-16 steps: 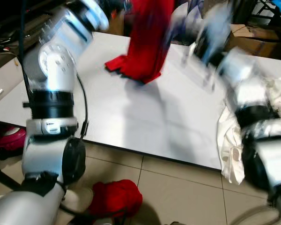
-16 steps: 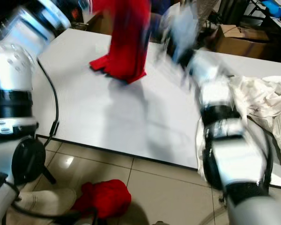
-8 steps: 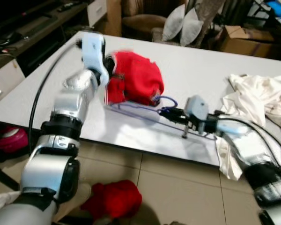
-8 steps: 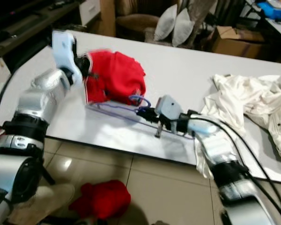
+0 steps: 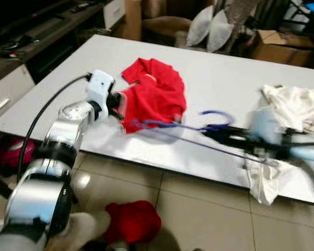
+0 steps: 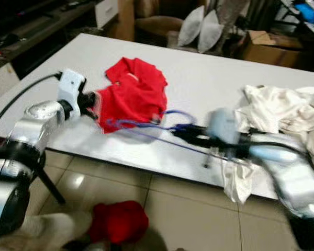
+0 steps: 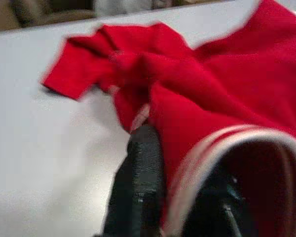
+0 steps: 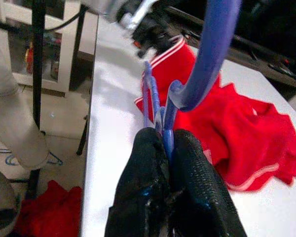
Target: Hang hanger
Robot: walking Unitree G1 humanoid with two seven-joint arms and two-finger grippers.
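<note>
A red garment lies crumpled on the white table. My left gripper is at the garment's near-left edge, shut on its white-striped hem, with a black finger on each side. A thin blue hanger lies low over the table's front part. Its hook points up and its far end reaches the hem beside the left gripper. My right gripper is shut on the hanger's neck just below the hook. The right arm is blurred.
A heap of white clothes lies on the table's right side and hangs over the front edge. A red cloth lies on the tiled floor below. Pillows and a cardboard box stand behind the table.
A second ago the red garment hung upright above the table; now it lies on it. The left gripper has come down with the hem. The right gripper has drawn the hanger rightward.
</note>
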